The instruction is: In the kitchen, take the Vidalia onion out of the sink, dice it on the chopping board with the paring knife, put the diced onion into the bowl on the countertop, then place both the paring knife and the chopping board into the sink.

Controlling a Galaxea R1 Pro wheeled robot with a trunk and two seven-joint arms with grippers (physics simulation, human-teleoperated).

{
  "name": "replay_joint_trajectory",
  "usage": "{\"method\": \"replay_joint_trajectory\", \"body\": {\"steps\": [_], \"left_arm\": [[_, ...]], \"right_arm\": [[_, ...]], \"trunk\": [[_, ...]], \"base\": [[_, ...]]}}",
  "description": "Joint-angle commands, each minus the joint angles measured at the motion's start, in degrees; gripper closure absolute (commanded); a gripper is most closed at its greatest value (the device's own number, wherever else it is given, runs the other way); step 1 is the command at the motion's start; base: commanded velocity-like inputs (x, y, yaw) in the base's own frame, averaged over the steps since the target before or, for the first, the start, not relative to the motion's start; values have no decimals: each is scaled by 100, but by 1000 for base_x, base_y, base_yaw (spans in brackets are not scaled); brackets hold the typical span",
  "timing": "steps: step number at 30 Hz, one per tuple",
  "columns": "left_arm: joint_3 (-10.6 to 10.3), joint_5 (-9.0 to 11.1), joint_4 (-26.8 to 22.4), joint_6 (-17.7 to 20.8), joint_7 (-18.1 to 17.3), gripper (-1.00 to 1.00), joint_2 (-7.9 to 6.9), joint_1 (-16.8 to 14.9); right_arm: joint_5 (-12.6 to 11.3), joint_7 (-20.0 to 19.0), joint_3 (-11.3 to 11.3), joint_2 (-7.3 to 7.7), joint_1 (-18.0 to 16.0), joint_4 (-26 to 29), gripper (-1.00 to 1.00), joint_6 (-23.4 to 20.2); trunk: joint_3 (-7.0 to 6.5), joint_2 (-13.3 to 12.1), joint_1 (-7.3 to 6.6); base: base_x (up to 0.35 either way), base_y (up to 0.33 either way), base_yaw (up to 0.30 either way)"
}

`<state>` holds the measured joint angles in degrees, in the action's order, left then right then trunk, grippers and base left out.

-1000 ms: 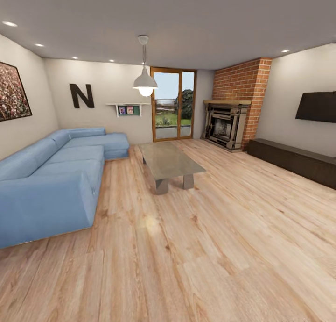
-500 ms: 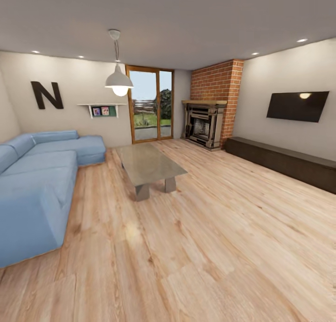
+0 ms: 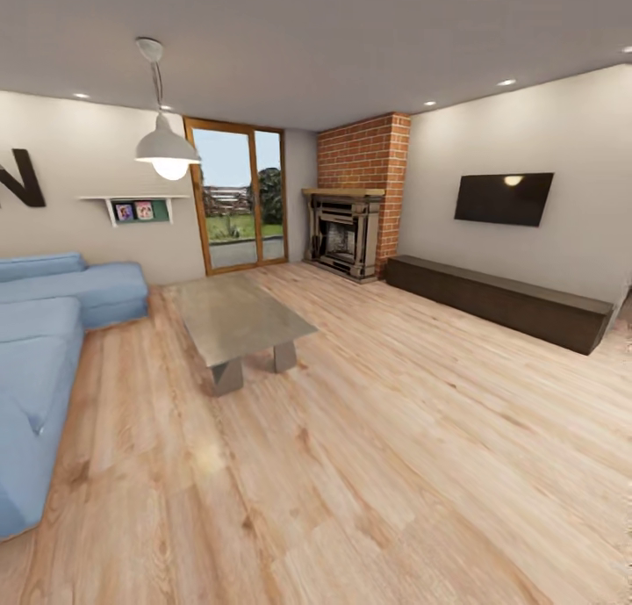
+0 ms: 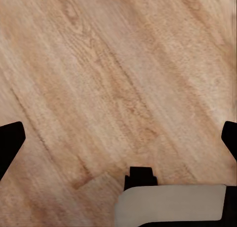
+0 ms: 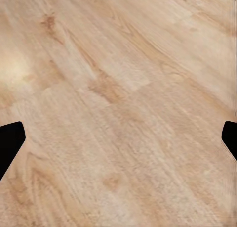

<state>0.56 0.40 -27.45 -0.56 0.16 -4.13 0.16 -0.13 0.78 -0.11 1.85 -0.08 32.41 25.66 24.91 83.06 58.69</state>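
two hands (image 4: pixel 118 138) (image 5: pixel 118 138) spread wide over wood floor (image 3: pixel 421 464); coffee table (image 3: pixel 237 320) ahead, sofa (image 3: pixel 44 342) beside.

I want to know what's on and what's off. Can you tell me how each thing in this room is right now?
Pendant lamp: lit.
Wall television: dark, off.
Fireplace: no fire.
Left end effector: open, over floor.
Right end effector: open, over floor.

Part of a large dark letter (image 3: pixel 19 178) on the pale left wall (image 3: pixel 79 148), cut by the frame edge, likely an N, no other readable text
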Motion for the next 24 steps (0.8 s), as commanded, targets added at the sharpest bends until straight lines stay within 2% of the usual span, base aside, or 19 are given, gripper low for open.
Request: {"method": "replay_joint_trajectory", "body": {"steps": [1,24], "left_arm": [[5,4,-6,-6,2,-100,0,2],[5,4,-2,-6,2,-100,0,2]], "right_arm": [[0,7,2,0,-1,2,-100,9],[2,7,2,0,-2,2,-100,9]], "trunk": [[4,2,4],[4,2,4]], "base": [[317,-26,-278],[317,-103,-278]]}}
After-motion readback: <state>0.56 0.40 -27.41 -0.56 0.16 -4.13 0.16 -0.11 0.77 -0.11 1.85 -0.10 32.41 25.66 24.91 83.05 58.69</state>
